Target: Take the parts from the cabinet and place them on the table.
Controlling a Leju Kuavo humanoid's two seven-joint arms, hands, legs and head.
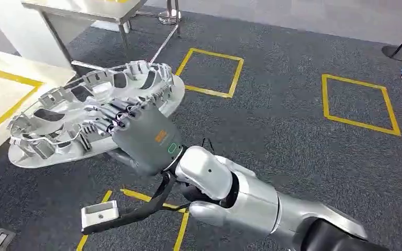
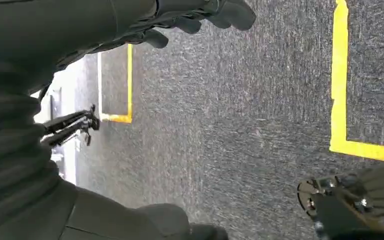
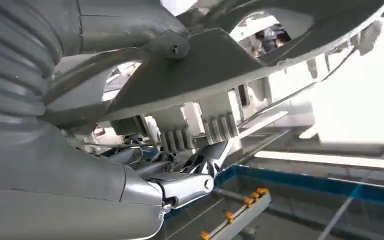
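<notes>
The right hand [image 1: 141,137] covers part of the silver part's [image 1: 57,112] rim.

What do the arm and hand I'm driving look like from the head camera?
The right arm is polished silver, in rounded segments with dark joints. The right hand has a matte grey back with a small orange mark and a green outline, and dark fingers with metallic highlights. A black cable loops below the wrist.

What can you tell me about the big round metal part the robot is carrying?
The round part is a pale grey disc that looks like cast metal, with a smooth outer rim, raised ribs, clips and oval cut-outs on the face turned up. It is tilted, held in the air above the dark carpet. The right hand grips it at the near edge, fingers curled over the ribbed face. The right wrist view shows its underside close up.
</notes>
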